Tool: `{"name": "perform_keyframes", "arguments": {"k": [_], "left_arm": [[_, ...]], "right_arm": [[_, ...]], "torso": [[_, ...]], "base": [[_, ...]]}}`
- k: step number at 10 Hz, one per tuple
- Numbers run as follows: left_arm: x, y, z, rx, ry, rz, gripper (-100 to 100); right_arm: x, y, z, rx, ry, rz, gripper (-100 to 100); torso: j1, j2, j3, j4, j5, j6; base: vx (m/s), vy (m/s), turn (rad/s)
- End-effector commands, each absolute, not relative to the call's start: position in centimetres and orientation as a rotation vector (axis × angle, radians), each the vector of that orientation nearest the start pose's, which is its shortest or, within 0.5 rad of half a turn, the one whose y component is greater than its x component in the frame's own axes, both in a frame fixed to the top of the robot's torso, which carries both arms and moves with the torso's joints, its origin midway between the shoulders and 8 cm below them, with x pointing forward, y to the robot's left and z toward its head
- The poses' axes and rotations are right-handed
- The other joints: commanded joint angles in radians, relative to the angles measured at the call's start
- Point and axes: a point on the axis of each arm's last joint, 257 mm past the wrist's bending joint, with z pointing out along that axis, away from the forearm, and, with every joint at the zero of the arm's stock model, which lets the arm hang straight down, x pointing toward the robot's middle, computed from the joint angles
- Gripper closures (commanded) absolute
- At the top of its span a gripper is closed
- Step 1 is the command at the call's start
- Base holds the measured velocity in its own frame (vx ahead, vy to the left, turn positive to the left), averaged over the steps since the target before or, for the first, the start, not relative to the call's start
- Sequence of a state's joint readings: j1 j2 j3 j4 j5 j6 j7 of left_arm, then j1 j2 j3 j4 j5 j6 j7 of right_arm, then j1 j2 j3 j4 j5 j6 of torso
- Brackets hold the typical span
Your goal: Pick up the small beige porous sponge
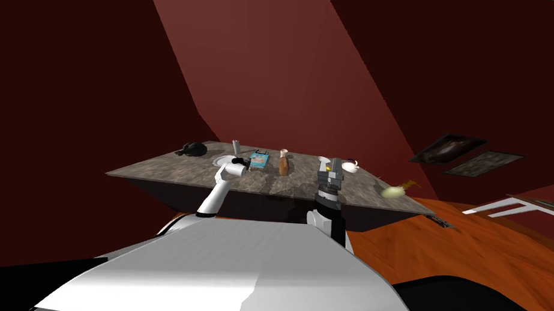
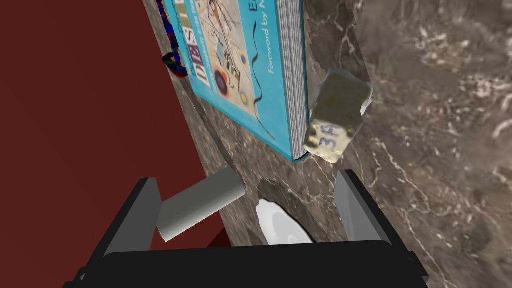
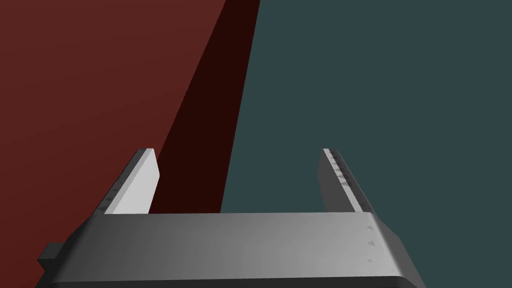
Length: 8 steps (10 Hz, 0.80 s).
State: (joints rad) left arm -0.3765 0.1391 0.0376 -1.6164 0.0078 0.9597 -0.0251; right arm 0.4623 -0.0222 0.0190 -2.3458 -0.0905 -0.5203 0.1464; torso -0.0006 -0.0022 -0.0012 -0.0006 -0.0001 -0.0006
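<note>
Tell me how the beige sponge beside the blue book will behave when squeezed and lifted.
The sponge looks pitted and ragged-edged, so it will probably compress between the open fingers of the left hand rather than resist. It seems small beside the book, so likely very light. Its blocky shape lying on the tabletop suggests it won't roll.

Left arm (image 1: 216, 192) is stretched out forward and low, left gripper (image 2: 248, 176) with its fingers spread wide apart. Right arm (image 1: 328, 208) stands near-vertical — right gripper (image 3: 237, 150) pointing upward, blades parted just as wide.
</note>
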Motion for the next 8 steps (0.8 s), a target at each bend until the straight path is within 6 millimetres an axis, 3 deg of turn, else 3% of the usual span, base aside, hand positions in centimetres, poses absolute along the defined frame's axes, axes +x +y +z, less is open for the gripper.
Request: {"name": "perform_keyframes", "arguments": {"k": [1,8], "left_arm": [[59.1,23.8,-23.4,-1.482,1.705,-0.751,-100],[56.4,24.8,-28.4,-1.652,1.832,-0.549,-100]], "right_arm": [[32.7,-27.4,6.8,0.556,0.525,1.282,0],[32.7,-27.4,6.8,0.556,0.525,1.282,0]], "torso": [[0.0,0.0,0.0,0.0,0.0,0.0],[0.0,-0.001,-0.001,0.0,0.0,0.0]], "base": [[0.026,-0.002,-0.018],[0.045,-0.003,-0.032]]}}
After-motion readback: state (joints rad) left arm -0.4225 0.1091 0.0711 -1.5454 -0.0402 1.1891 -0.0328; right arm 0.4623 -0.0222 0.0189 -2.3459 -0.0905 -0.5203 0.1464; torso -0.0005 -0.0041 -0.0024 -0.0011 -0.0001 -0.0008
